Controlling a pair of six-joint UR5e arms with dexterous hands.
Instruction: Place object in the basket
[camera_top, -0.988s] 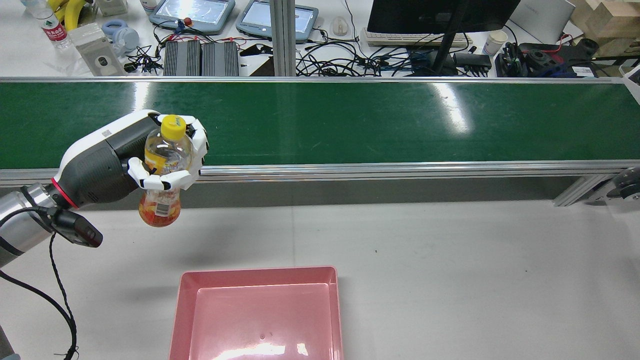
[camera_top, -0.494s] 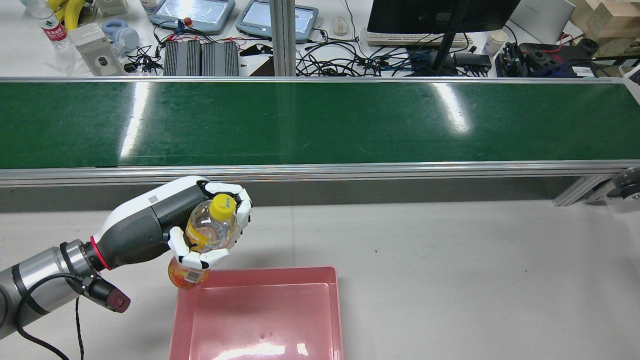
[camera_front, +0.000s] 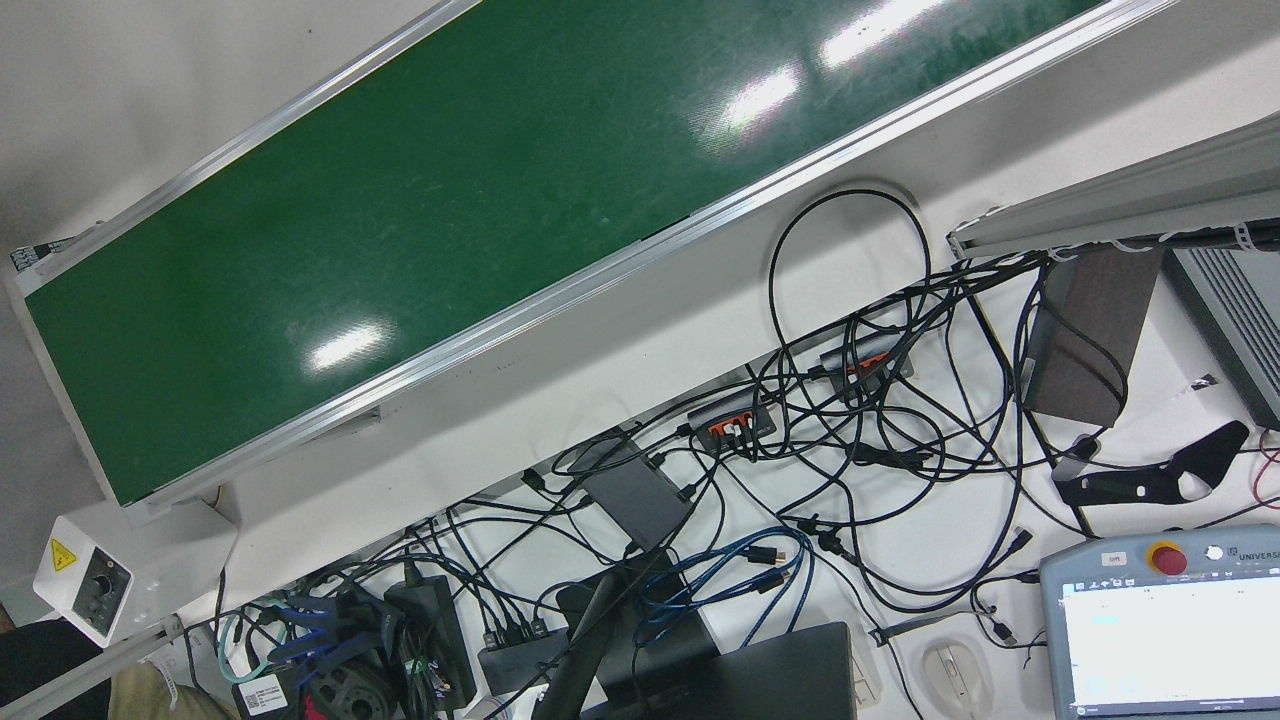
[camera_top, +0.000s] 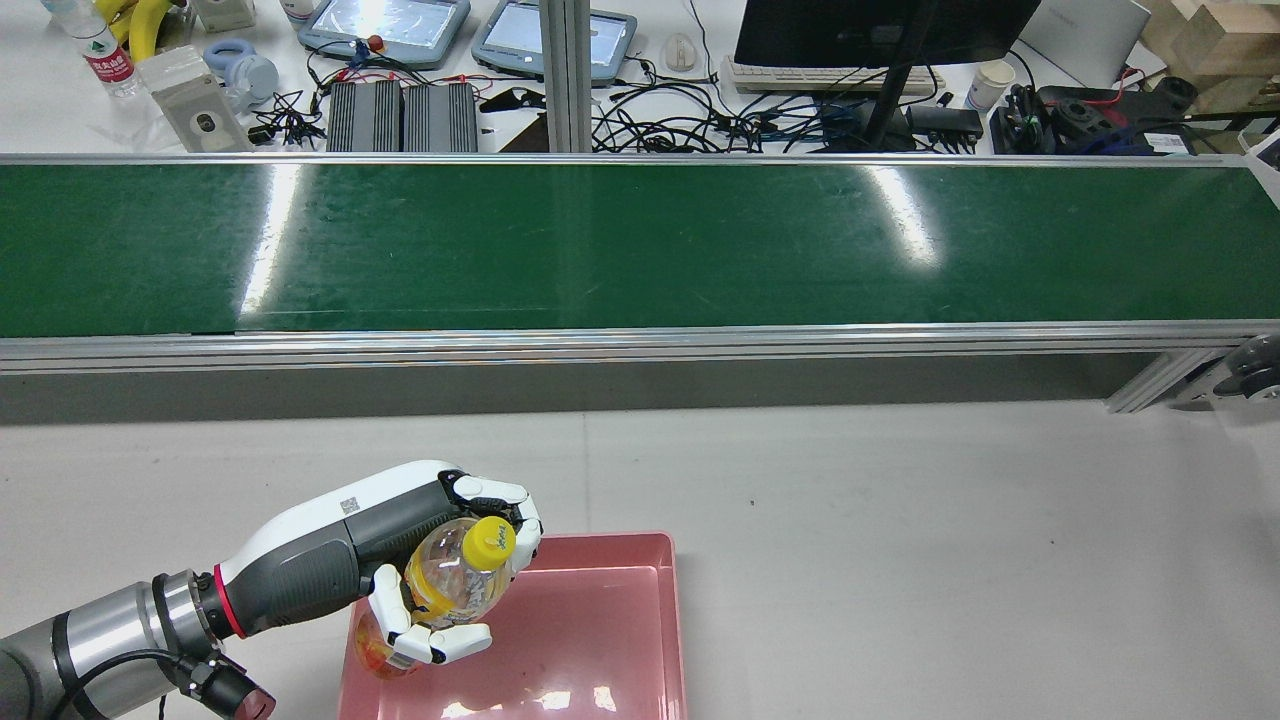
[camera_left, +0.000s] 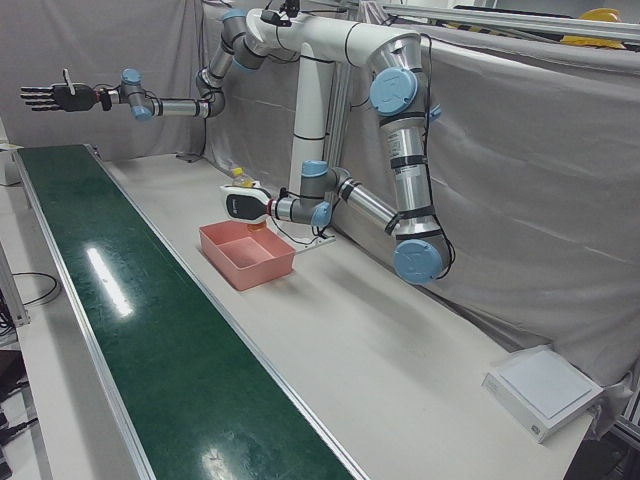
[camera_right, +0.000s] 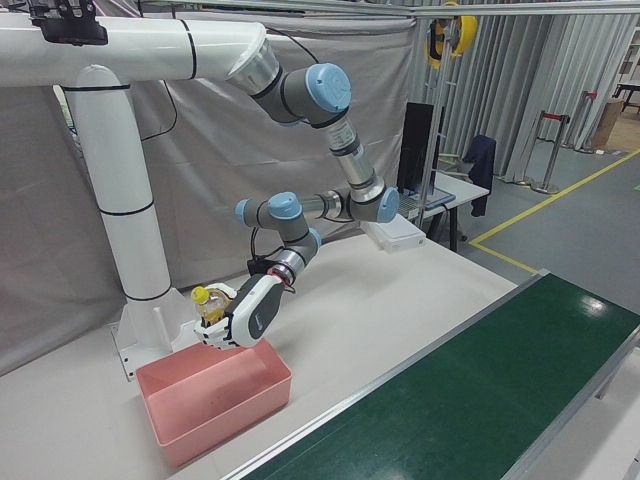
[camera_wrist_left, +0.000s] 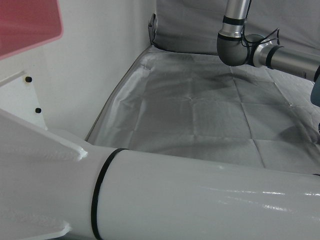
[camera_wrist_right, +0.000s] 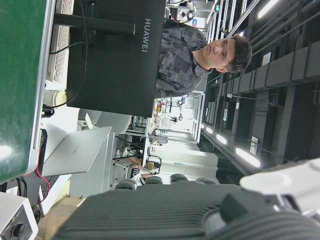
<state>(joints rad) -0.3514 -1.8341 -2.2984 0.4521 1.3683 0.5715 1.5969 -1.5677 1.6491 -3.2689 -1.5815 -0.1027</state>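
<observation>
My left hand (camera_top: 400, 545) is shut on a clear bottle (camera_top: 455, 585) with a yellow cap and orange drink. It holds the bottle tilted, just above the near-left part of the pink basket (camera_top: 610, 640). The bottle's bottom hangs over the basket's left rim. The right-front view shows the same hand (camera_right: 245, 312), bottle (camera_right: 208, 305) and basket (camera_right: 220, 415); the left-front view shows the hand (camera_left: 243, 205) above the basket (camera_left: 245, 265). My right hand (camera_left: 50, 97) is open with fingers spread, raised high over the far end of the belt.
The green conveyor belt (camera_top: 640, 245) runs across beyond the grey table (camera_top: 900, 520). Behind the belt lies a desk with a monitor (camera_top: 880, 30), cables and tablets. The white arm pedestal (camera_left: 318, 90) stands behind the basket.
My left hand has carried the bottle from the belt's near edge down and toward the basket. It now hangs over the basket's left side, lower and more tilted.
</observation>
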